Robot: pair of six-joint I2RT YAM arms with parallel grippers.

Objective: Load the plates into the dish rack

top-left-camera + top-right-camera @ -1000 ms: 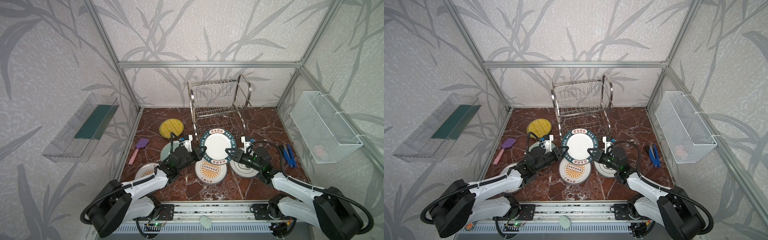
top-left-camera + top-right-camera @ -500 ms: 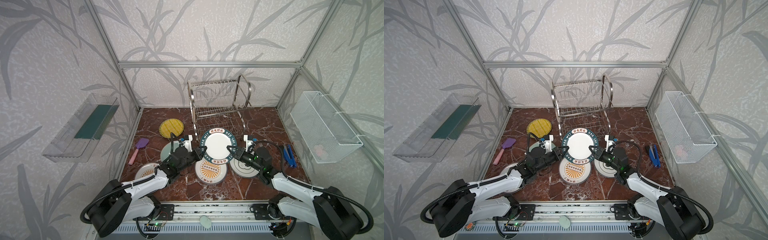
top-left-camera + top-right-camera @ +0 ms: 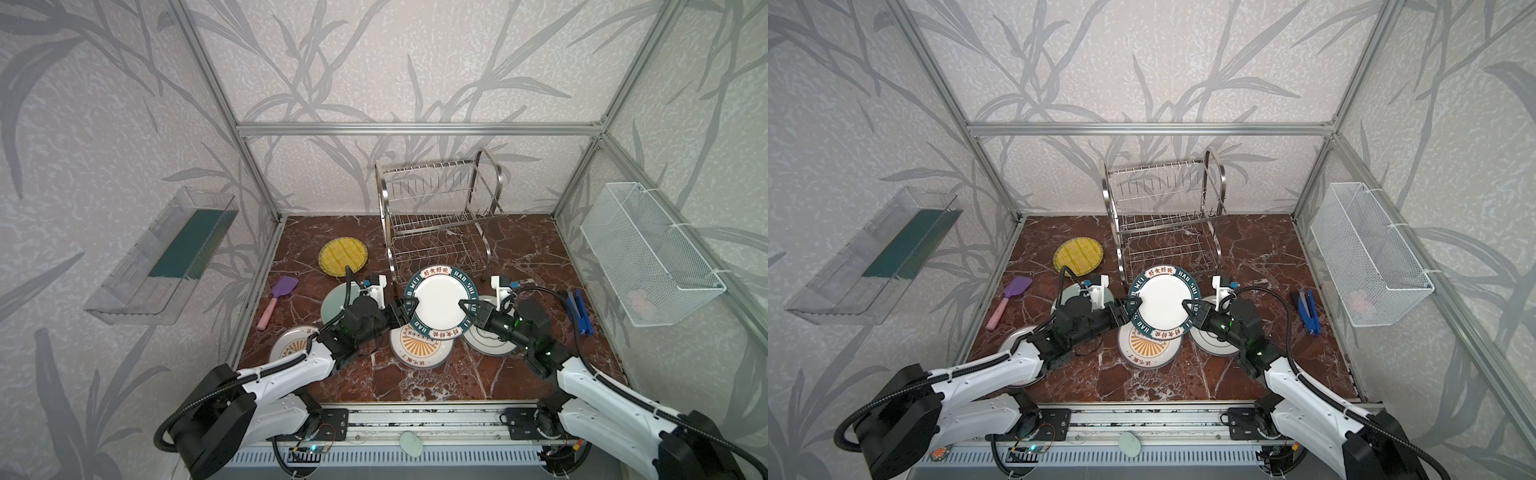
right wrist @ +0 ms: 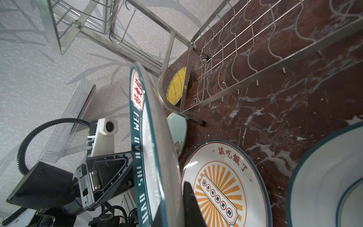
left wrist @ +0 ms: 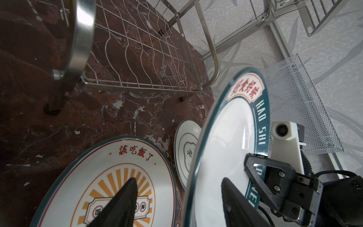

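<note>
Teal-rimmed plate [image 3: 438, 305], centre frame: left gripper [image 3: 400, 312] jaws just parted, letting go; right gripper [image 3: 465, 309] now clamps its rim. Handover looks done; dish rack [image 3: 432, 220] awaits.

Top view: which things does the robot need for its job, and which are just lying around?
For the job: dish rack, lifted teal-rimmed plate, yellow plate, pale teal plate, sunburst plate, second sunburst plate, white plate.
Lying about: purple spatula, blue tool, mesh basket, clear tray.
</note>
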